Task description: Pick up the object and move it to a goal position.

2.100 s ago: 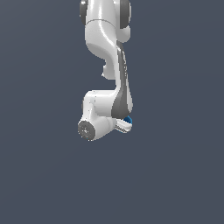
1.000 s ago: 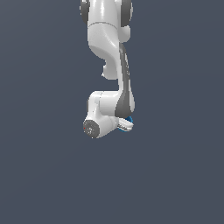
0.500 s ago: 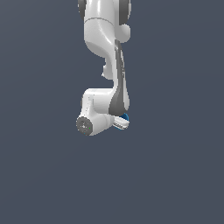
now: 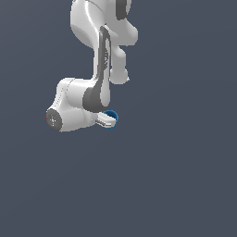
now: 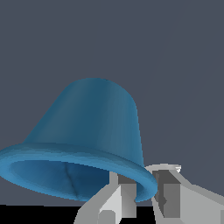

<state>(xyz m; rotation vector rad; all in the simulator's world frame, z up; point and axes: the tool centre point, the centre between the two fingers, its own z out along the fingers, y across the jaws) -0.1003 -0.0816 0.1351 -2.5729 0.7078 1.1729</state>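
While the exterior view mostly shows the white arm (image 4: 99,69) against a flat grey backdrop, you can just catch the blue object (image 4: 112,115) peeking out behind the gripper (image 4: 107,120) at the wrist's lower end, on the exterior view's right of the wrist. Jaws are hard to read there. Wrist view is way clearer: the object (image 5: 87,140) looks like a flared blue cup, and the fingers (image 5: 168,190) are pinched on its rim, one inside the hollow and one outside, so the gap is narrow.

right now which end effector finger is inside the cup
The finger reaching into the hollow of the cup; the other finger stands outside the rim, the wall pinched between them.
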